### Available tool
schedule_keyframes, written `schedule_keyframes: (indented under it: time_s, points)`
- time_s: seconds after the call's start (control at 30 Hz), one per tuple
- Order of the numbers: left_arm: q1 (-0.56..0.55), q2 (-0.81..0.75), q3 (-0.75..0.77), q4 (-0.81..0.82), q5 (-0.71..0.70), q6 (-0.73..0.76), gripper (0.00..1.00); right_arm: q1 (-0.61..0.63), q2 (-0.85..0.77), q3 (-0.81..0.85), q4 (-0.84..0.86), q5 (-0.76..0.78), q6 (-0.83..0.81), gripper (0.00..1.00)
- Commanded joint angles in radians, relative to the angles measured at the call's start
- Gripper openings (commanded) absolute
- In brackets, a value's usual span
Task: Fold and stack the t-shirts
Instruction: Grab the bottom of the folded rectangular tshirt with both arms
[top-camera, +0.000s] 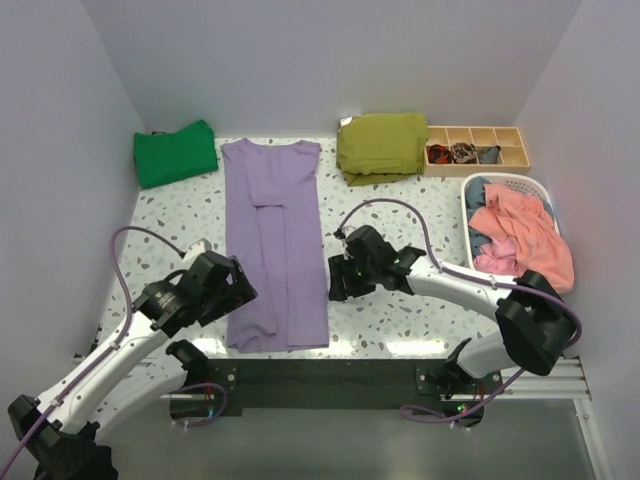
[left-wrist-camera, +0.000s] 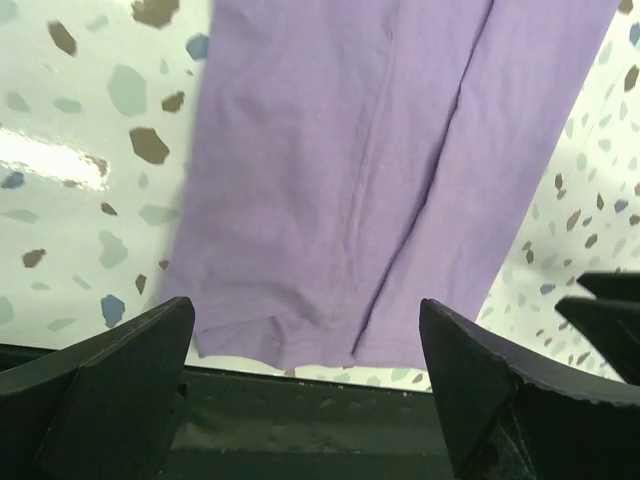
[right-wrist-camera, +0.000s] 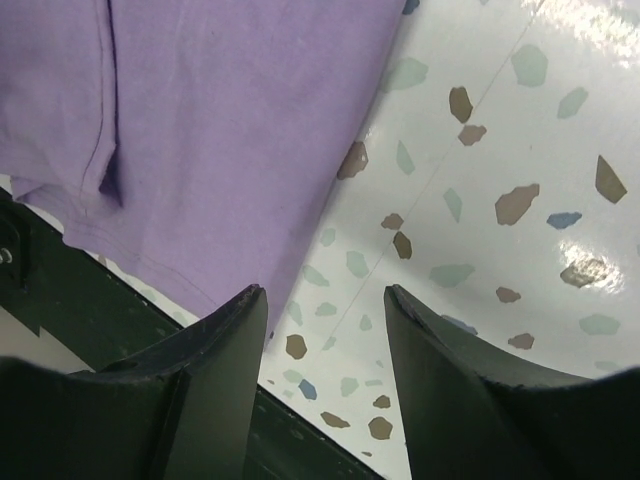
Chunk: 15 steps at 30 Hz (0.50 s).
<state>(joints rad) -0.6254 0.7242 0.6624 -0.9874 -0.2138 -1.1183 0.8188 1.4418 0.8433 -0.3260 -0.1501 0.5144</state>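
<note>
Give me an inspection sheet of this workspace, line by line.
Surface: terrazzo table, glare near the front edge.
Job's things: lavender t-shirt flat, sides folded in; green t-shirt folded, far left.
Clutter: olive garment folded, far centre; wooden divided tray with small items; white basket of pink and blue clothes, right.
Grippers: left gripper open, empty, near the lavender hem; right gripper open, empty, beside the hem's right corner.
Cables: purple cables loop off both arms.
Surroundings: white walls on three sides.
</note>
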Motion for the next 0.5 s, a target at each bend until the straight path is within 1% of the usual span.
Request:
schedule_keyframes:
  time_s: [0.0, 0.03, 0.1, 0.17, 0.23, 0.33, 0.47]
  points:
    - [-0.005, 0.059, 0.028, -0.091, -0.105, -0.015, 1.00, 0.002, -0.057, -0.061, 0.050, -0.057, 0.101, 0.55]
    - [-0.005, 0.075, 0.013, -0.076, -0.090, -0.012, 1.00, 0.002, -0.058, -0.093, 0.091, -0.099, 0.134, 0.55]
    - [-0.005, 0.107, -0.032, -0.019, -0.030, -0.002, 0.99, 0.002, -0.060, -0.121, 0.123, -0.130, 0.162, 0.55]
    - [-0.005, 0.115, -0.053, 0.007, -0.001, -0.002, 0.93, 0.003, -0.055, -0.148, 0.149, -0.175, 0.190, 0.55]
    - [-0.005, 0.104, -0.078, 0.023, 0.025, -0.006, 0.92, 0.003, -0.050, -0.170, 0.166, -0.210, 0.206, 0.54]
    - [-0.005, 0.100, -0.119, 0.018, 0.059, -0.009, 0.98, 0.009, -0.060, -0.184, 0.159, -0.223, 0.216, 0.54]
    - [-0.007, 0.109, -0.119, 0.024, 0.065, 0.003, 0.98, 0.031, -0.069, -0.200, 0.142, -0.186, 0.243, 0.55]
